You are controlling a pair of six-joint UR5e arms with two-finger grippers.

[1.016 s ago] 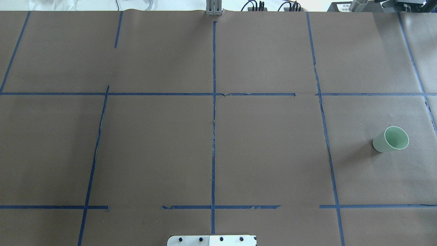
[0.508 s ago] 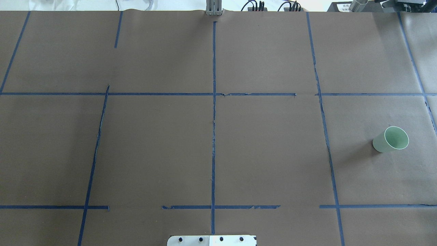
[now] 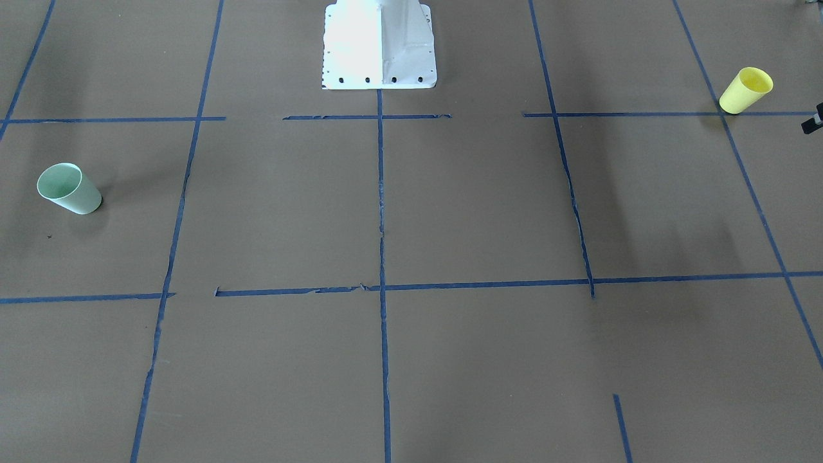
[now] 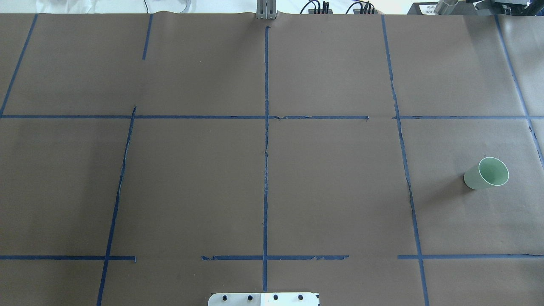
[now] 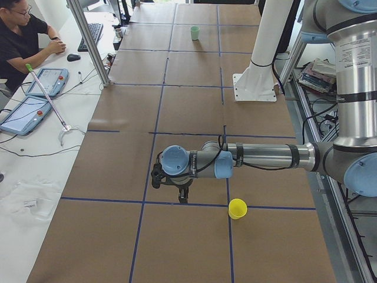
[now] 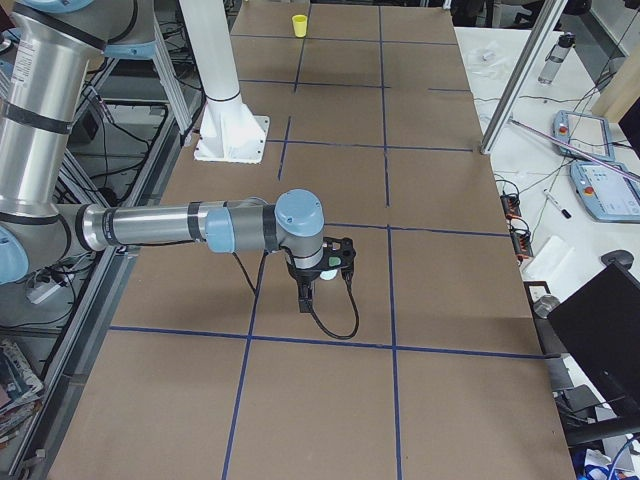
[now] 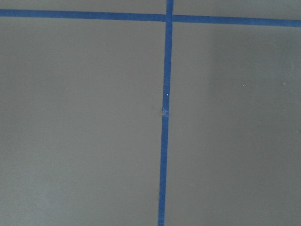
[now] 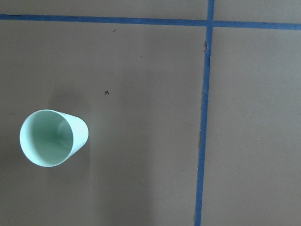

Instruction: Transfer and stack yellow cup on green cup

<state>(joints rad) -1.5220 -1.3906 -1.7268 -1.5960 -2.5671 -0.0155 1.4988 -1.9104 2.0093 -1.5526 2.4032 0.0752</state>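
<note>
Standing upright with its rim up, the yellow cup (image 3: 746, 90) is seen far out on the robot's left of the white base (image 3: 379, 45), its foot touching a blue tape line (image 3: 617, 114); it is not caught by the overhead view; nothing is closed on it.

The green cup (image 4: 486, 173) is set upright far out on the robot's right of the base, somewhat further forward of it; the cups are well apart, at opposite ends of the table (image 4: 191, 178); stacking is judged not yet begun.

The left gripper (image 5: 184, 197) is pointed down near the yellow cup, on the side away from the base and clear of it; only paper and tape are shown by its wrist camera; whether its fingers are apart or together cannot be told. The right gripper (image 6: 305, 300) is held above the table near the green cup, which is shown off-centre in that wrist view; its finger state cannot be told either.

Risks, as judged:
- yellow cup tipped or skated if its rim is clipped on approach; it looks light and tapered
- wall squeezed out of round, so the cup could be dropped during the long carry past the base
- green cup knocked over if the yellow cup is lowered off-centre

Writing: none is seen on the cups or base; a printed label (image 4: 427, 7) at the table's far edge is too small to be read.
</note>
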